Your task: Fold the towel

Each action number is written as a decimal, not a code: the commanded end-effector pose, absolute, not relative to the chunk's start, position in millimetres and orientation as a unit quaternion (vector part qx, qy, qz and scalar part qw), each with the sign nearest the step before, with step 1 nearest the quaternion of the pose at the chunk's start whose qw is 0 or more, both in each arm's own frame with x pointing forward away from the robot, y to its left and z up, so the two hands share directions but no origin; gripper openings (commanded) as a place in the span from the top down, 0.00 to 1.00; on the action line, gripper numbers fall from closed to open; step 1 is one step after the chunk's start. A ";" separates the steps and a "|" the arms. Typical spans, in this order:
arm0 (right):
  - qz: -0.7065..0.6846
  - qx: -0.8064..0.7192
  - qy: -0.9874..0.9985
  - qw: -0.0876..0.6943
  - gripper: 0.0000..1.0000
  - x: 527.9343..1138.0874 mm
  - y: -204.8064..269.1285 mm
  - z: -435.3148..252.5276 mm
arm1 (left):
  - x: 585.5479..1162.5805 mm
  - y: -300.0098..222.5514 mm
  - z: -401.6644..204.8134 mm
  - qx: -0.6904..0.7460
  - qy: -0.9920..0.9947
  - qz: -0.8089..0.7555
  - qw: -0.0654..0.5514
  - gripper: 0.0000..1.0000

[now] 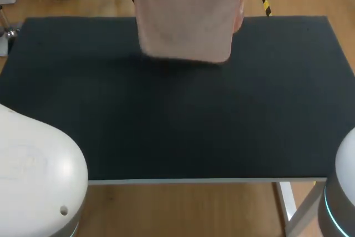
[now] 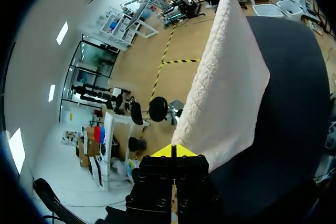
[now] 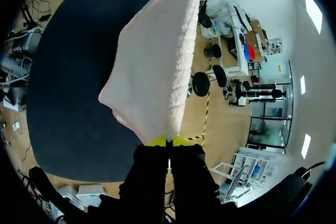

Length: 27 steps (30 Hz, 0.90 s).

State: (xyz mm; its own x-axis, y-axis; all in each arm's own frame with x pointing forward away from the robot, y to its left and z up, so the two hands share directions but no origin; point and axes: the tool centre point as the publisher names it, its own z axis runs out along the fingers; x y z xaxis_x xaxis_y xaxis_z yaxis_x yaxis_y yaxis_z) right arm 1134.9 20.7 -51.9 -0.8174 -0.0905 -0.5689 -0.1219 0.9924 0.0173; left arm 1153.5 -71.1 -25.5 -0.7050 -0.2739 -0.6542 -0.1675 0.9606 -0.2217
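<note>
Aloft, pale pink fluffy towel [image 1: 186, 15] hangs above dark table [image 1: 166, 126].

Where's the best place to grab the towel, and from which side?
On the towel, probably the two top corners, one from each end, just where the left pincer and right pincer pinch it. Held there, its top edge stretches straight between them and the cloth hangs flat above the table.
</note>
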 end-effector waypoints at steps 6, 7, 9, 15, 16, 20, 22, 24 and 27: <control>-0.011 -0.081 0.950 0.303 1.00 1166.8 38.6 -46.8 | 1149.5 -74.8 -29.0 -0.122 0.915 -0.070 0.379 1.00; -0.014 -0.089 0.950 0.300 1.00 1161.9 41.1 -52.6 | 1145.1 -75.3 -36.3 -0.122 0.917 -0.069 0.374 1.00; -0.020 -0.099 0.950 0.296 1.00 1150.3 42.8 -63.0 | 1134.0 -76.7 -53.2 -0.115 0.923 -0.071 0.359 1.00; -0.008 -0.100 0.960 0.262 1.00 1091.8 33.9 -101.4 | 1083.3 -78.6 -96.3 -0.108 0.942 -0.067 0.311 1.00; -0.007 -0.095 0.961 0.260 1.00 1081.3 30.7 -106.2 | 1074.7 -76.6 -101.4 -0.112 0.944 -0.073 0.301 1.00; 0.014 -0.078 0.968 0.237 1.00 1043.3 21.0 -120.0 | 1042.2 -72.3 -112.0 -0.118 0.948 -0.078 0.284 1.00; 0.012 -0.070 0.969 0.238 1.00 1028.7 17.9 -122.7 | 1026.7 -72.9 -115.0 -0.120 0.950 -0.080 0.276 1.00; 0.022 -0.066 0.971 0.231 1.00 1014.6 16.7 -126.2 | 1011.0 -74.3 -118.5 -0.122 0.952 -0.085 0.268 1.00; 0.034 -0.065 0.973 0.217 1.00 996.7 18.4 -134.1 | 990.6 -76.6 -123.6 -0.122 0.955 -0.091 0.254 1.00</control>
